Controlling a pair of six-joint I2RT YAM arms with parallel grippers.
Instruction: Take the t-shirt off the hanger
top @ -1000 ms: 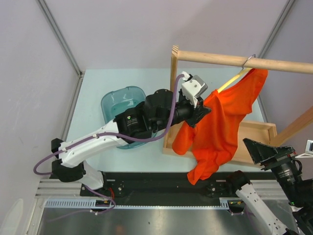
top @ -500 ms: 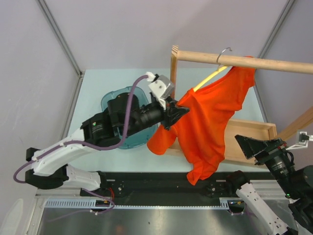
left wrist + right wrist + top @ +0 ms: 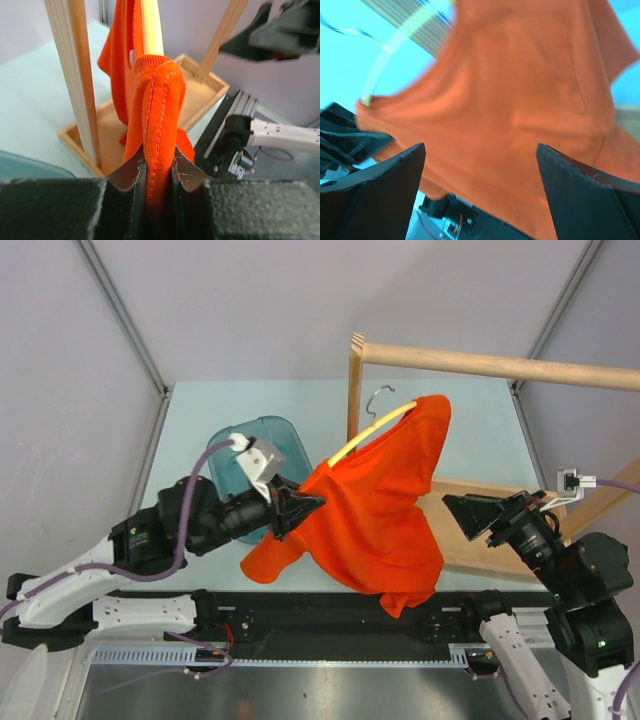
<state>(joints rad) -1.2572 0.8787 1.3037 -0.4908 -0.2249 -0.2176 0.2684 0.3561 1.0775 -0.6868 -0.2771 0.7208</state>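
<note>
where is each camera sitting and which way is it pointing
top external: above and behind the arm bases, looking down at the table; both arms show, left gripper pinching the t-shirt.
left wrist: on the left arm, looking along its shut fingers at the t-shirt, hanger and tray.
right wrist: on the right arm, facing the t-shirt through the open right gripper.
shared: every view shows the t-shirt.

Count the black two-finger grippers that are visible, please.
2. The black left gripper is shut on the orange fabric t-shirt, beside the translucent teal plastic bin. The black right gripper is open, right of the shirt, near the shallow light-wood tray.
</note>
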